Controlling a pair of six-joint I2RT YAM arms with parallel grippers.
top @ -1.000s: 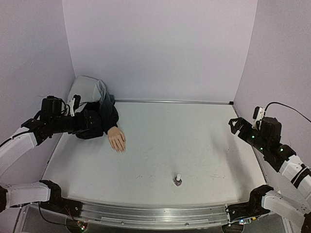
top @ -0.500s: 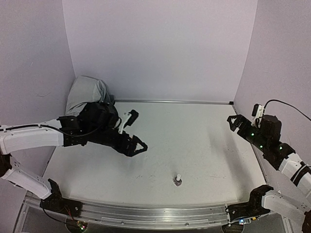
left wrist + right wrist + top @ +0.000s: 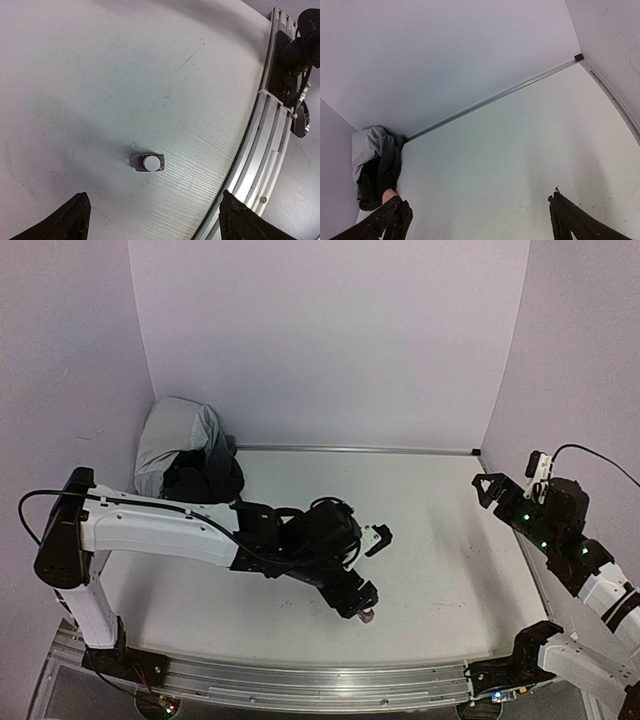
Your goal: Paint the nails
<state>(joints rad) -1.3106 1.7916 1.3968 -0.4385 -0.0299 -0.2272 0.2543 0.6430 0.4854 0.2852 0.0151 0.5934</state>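
My left gripper (image 3: 371,570) is stretched out over the front middle of the table and stands open. In the left wrist view it (image 3: 153,201) hovers above the small nail-polish bottle (image 3: 149,162) with its white cap, which stands upright between and ahead of the fingertips, untouched. The nails are hidden: in the top view my left arm covers the mannequin hand. Its black sleeve (image 3: 205,476) shows, and the right wrist view catches only a sliver of peach skin (image 3: 390,193). My right gripper (image 3: 487,487) hangs open and empty at the right side (image 3: 477,202).
A grey cloth bundle (image 3: 175,438) sits in the back left corner over the sleeve. A metal rail (image 3: 320,678) runs along the front edge, close to the bottle (image 3: 260,150). Lilac walls close in the back and both sides.
My left arm has swung from the back left corner across the table to above the bottle, and now covers the mannequin hand. The right gripper has shifted only slightly.
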